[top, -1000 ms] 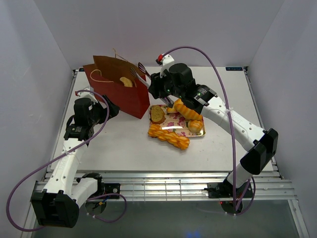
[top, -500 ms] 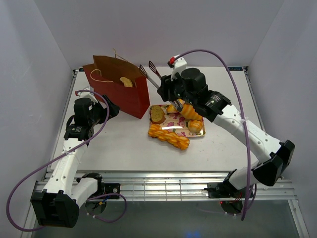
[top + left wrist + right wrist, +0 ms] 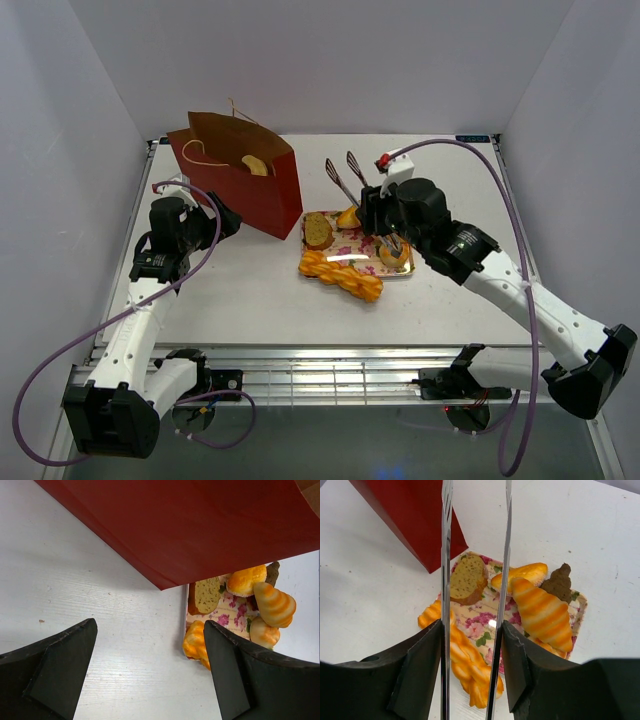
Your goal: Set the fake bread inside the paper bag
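The right end effector [image 3: 472, 625] is clamped on the handles of a pair of metal tongs [image 3: 446, 555]. It holds them only half squeezed, so the slim blades stand apart with nothing between their tips, which I judge is the stance for reaching the next piece. Most of the fake bread [image 3: 340, 275] lies directly below and ahead of this end effector, on a pink floral tray [image 3: 479, 620]. The toast slice [image 3: 466, 580] sits under the left blade. The striped croissant [image 3: 542, 615] and a dark brown piece [image 3: 559, 582] are off to its right. The twisted loaf [image 3: 465, 672] is nearest, overhanging the tray's edge onto the worktop [image 3: 250, 290]. The dark red paper bag [image 3: 250, 195] stands ahead and to the left of the tongs, mouth up, with one golden piece [image 3: 255, 165] already showing inside.

The left end effector [image 3: 150, 625] has its fingers spread wide and empty, well above the worktop. The bag's red wall is just ahead of it, probably so it can steady the bag if the bag shifts.
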Robot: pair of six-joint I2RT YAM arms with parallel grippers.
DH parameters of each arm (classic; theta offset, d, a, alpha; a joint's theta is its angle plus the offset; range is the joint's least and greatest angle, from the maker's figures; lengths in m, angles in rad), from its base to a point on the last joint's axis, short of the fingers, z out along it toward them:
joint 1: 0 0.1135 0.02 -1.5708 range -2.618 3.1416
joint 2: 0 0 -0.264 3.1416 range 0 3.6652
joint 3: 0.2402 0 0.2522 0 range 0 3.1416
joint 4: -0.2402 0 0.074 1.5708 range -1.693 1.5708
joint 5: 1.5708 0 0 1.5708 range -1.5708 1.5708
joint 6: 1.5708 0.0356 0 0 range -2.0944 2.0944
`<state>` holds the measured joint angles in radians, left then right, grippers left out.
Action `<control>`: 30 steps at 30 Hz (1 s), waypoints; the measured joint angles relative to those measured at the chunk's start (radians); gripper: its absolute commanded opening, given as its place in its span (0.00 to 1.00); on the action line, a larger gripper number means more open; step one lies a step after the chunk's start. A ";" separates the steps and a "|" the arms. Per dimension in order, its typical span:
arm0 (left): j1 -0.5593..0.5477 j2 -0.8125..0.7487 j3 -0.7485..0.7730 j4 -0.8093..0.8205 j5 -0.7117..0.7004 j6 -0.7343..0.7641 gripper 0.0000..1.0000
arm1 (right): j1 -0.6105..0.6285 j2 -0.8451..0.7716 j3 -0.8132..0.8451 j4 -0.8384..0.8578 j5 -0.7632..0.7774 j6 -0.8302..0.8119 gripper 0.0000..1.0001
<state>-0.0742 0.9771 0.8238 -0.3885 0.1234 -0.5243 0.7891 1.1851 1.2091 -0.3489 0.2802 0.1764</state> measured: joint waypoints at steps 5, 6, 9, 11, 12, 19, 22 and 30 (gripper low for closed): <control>0.000 0.001 0.000 0.000 0.000 0.000 0.98 | -0.003 -0.105 -0.103 -0.010 0.050 0.005 0.57; 0.000 0.001 0.000 0.000 0.000 0.000 0.98 | -0.003 -0.124 -0.124 -0.016 0.061 0.006 0.57; 0.000 0.001 0.000 0.000 0.001 0.000 0.98 | -0.003 -0.167 -0.190 -0.032 0.089 0.012 0.57; 0.000 0.001 0.000 0.000 0.003 0.000 0.98 | -0.003 -0.188 -0.233 -0.053 0.104 0.018 0.58; 0.000 0.001 0.000 0.000 0.005 0.000 0.98 | -0.003 -0.196 -0.253 -0.062 0.111 0.021 0.58; 0.000 0.002 0.000 0.001 0.018 0.000 0.98 | -0.003 -0.202 -0.284 -0.135 0.151 0.024 0.61; 0.000 0.003 0.000 0.001 0.019 -0.001 0.98 | -0.003 -0.200 -0.284 -0.150 0.156 0.022 0.63; 0.000 0.008 -0.002 0.001 0.025 -0.004 0.98 | -0.003 -0.169 -0.290 -0.182 0.159 0.010 0.66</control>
<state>-0.0742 0.9848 0.8219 -0.3874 0.1482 -0.5285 0.7856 1.0164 0.9192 -0.5312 0.4389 0.1860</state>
